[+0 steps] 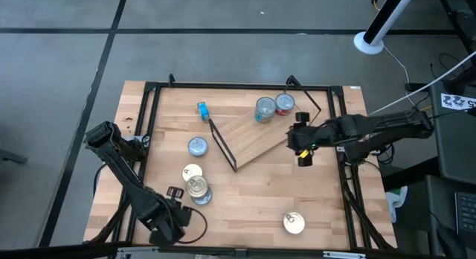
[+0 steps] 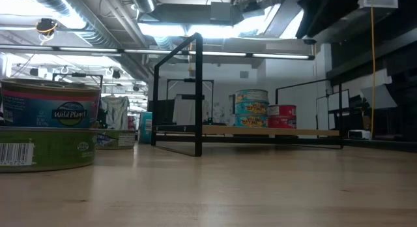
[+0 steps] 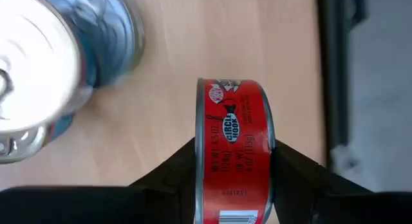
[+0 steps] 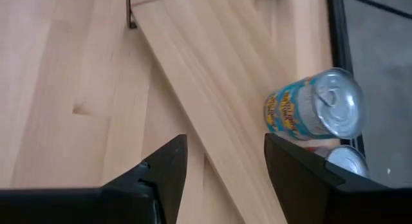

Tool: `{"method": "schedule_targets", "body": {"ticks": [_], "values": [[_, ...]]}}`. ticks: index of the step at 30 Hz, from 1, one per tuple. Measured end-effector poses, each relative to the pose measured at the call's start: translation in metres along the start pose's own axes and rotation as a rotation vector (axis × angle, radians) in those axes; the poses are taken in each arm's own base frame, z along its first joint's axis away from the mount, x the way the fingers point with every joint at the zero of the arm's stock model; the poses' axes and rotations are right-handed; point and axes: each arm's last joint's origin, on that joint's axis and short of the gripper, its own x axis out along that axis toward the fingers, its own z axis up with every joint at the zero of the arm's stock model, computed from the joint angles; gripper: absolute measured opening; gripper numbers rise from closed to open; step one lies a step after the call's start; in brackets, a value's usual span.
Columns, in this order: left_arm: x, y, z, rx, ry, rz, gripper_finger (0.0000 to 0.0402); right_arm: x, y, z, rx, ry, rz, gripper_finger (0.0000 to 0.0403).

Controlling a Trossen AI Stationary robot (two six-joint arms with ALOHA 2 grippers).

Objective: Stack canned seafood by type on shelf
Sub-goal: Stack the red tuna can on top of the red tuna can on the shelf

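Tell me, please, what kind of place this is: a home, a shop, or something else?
Probably a robotics lab or workshop, not a home. The low view shows exposed ceiling pipes and ducts with strip lights. The high view shows a light wooden table in a black metal frame, on a grey concrete floor.

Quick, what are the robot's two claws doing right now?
Left gripper: closed on a red tin, near the table's front edge.
Right gripper: open, holding nothing, over the shelf.
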Motion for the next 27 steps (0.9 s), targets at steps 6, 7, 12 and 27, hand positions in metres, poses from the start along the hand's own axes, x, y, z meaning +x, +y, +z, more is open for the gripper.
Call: {"method": "schedule_targets", "body": {"ticks": [6, 7, 12, 27], "values": [[-0.038, 0.004, 0.033, -0.109, -0.155, -0.115, 0.014, -0.028, -0.009, -0.01, 0.032, -0.095, -0.011, 0.0205], [-0.043, 0.006, 0.039, -0.123, -0.185, -0.134, 0.014, -0.031, -0.01, -0.011, 0.036, -0.108, -0.012, 0.0205], [-0.063, 0.022, 0.067, -0.172, -0.35, -0.17, 0.014, -0.048, -0.016, -0.019, 0.051, -0.162, -0.045, 0.0205], [-0.091, 0.121, 0.142, 0.172, -0.869, 0.211, 0.0145, -0.081, -0.028, -0.04, 0.189, -0.264, -0.132, 0.0205]]}}
